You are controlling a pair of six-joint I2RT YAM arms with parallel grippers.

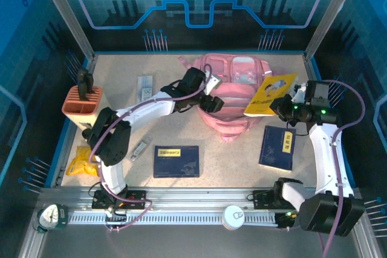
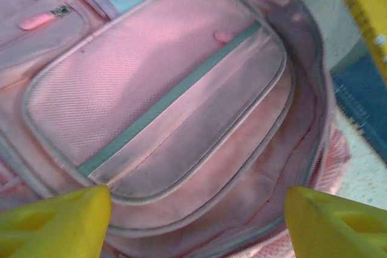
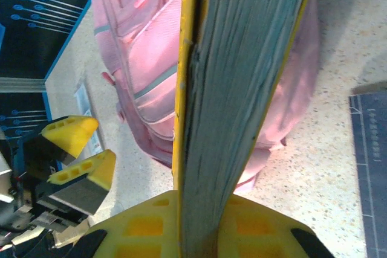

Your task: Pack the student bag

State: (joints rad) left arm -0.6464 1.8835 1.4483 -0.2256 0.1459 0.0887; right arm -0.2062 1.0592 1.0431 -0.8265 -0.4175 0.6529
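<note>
left pincer (image 2: 193,209) spread above bag (image 1: 233,89) | right pincer (image 3: 202,222) pinches book (image 1: 270,93) | slide book edge-first into seemingly open mouth

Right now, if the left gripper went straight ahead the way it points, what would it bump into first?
Most likely the student bag. The left gripper, its jaws open, points right at the bag's pink fabric, with nothing in between. I cannot tell how far off it is.
</note>
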